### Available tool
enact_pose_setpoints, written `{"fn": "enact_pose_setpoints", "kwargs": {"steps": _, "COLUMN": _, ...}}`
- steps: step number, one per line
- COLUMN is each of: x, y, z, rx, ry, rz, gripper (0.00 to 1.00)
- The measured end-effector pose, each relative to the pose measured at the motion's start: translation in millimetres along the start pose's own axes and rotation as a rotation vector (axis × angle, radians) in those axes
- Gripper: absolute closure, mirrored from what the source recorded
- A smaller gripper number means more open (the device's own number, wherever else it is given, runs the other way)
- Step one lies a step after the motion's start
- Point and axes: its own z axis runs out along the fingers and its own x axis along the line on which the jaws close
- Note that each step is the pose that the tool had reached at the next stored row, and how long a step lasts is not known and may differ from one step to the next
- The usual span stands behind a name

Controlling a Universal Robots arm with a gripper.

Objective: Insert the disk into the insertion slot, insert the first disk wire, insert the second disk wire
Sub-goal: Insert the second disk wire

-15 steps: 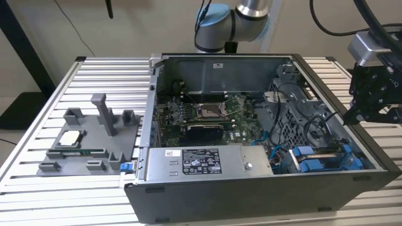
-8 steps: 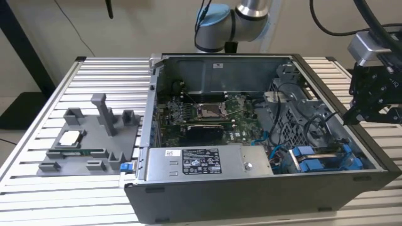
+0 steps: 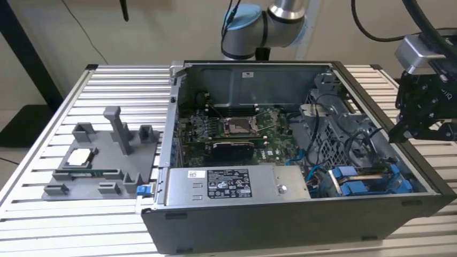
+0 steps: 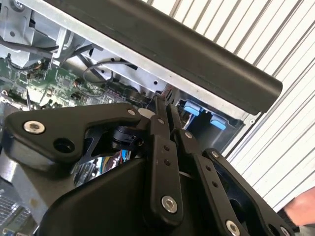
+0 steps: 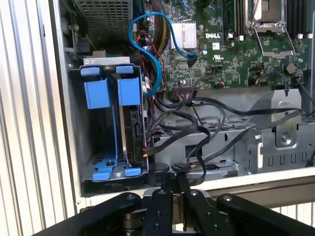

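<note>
Gripper: the gripper [image 4: 165,105] has its black fingers [image 4: 160,147] nearly closed, most likely on a thin black cable. In the exterior view the gripper [image 3: 401,134] hangs at the case's edge on that view's right, above the wall.
Slot: the slot [image 5: 78,128] is a grey cage with blue side pieces in the case corner nearest the gripper; in the exterior view it lies at [image 3: 389,176].
Disk: the disk [image 5: 134,130] stands on edge inside the slot, in the bay beside the motherboard, with its blue carrier tabs showing.
Wires: black wires [image 5: 197,128] and a blue cable [image 5: 147,54] run loose beside the slot. Whether any is plugged into the disk cannot be told.
Case: the case [image 3: 286,225] lies open on the slatted desk [image 3: 107,85].
Motherboard: the motherboard [image 3: 236,134] lies at the case floor.
Power supply: the power supply [image 3: 228,184] sits at the near wall.
Fixture: a grey fixture [image 3: 100,160] rests on the desk to the exterior view's left.
</note>
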Motion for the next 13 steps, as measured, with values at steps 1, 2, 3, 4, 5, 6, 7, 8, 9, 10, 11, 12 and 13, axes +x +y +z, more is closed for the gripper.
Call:
{"fn": "enact_pose_setpoints", "kwargs": {"steps": 1, "x": 0.0, "y": 0.5, "z": -0.1, "rx": -0.0132, "ry": 0.0042, "rz": 0.002, "gripper": 0.84}}
{"fn": "enact_pose_setpoints", "kwargs": {"steps": 2, "x": 0.0, "y": 1.1, "z": -0.2, "rx": -0.0266, "ry": 0.0070, "rz": 0.004, "gripper": 0.84}}
{"fn": "enact_pose_setpoints", "kwargs": {"steps": 3, "x": 0.1, "y": 1.7, "z": -0.2, "rx": -0.0376, "ry": 0.0087, "rz": 0.005, "gripper": 0.84}}
{"fn": "enact_pose_setpoints", "kwargs": {"steps": 4, "x": 0.1, "y": 2.4, "z": -0.1, "rx": -0.0481, "ry": 0.0101, "rz": 0.007, "gripper": 0.84}}
{"fn": "enact_pose_setpoints", "kwargs": {"steps": 5, "x": 0.2, "y": 3.3, "z": -0.1, "rx": -0.0585, "ry": 0.0113, "rz": 0.008, "gripper": 0.84}}
{"fn": "enact_pose_setpoints", "kwargs": {"steps": 6, "x": 0.3, "y": 4.3, "z": -0.2, "rx": -0.0692, "ry": 0.0125, "rz": 0.010, "gripper": 0.84}}
{"fn": "enact_pose_setpoints", "kwargs": {"steps": 7, "x": 0.4, "y": 5.0, "z": -0.2, "rx": -0.0788, "ry": 0.0134, "rz": 0.011, "gripper": 0.84}}
{"fn": "enact_pose_setpoints", "kwargs": {"steps": 8, "x": 0.4, "y": 5.8, "z": -0.3, "rx": -0.0889, "ry": 0.0143, "rz": 0.012, "gripper": 0.84}}
{"fn": "enact_pose_setpoints", "kwargs": {"steps": 9, "x": 0.5, "y": 6.7, "z": -0.4, "rx": -0.0989, "ry": 0.0152, "rz": 0.014, "gripper": 0.84}}
{"fn": "enact_pose_setpoints", "kwargs": {"steps": 10, "x": 0.5, "y": 7.4, "z": -0.6, "rx": -0.1078, "ry": 0.0160, "rz": 0.015, "gripper": 0.84}}
{"fn": "enact_pose_setpoints", "kwargs": {"steps": 11, "x": 0.6, "y": 8.1, "z": -0.7, "rx": -0.1163, "ry": 0.0167, "rz": 0.016, "gripper": 0.84}}
{"fn": "enact_pose_setpoints", "kwargs": {"steps": 12, "x": 0.7, "y": 9.1, "z": -0.8, "rx": -0.1224, "ry": 0.0170, "rz": 0.017, "gripper": 0.84}}
{"fn": "enact_pose_setpoints", "kwargs": {"steps": 13, "x": 0.8, "y": 10.5, "z": -0.8, "rx": -0.1268, "ry": 0.0174, "rz": 0.018, "gripper": 0.84}}
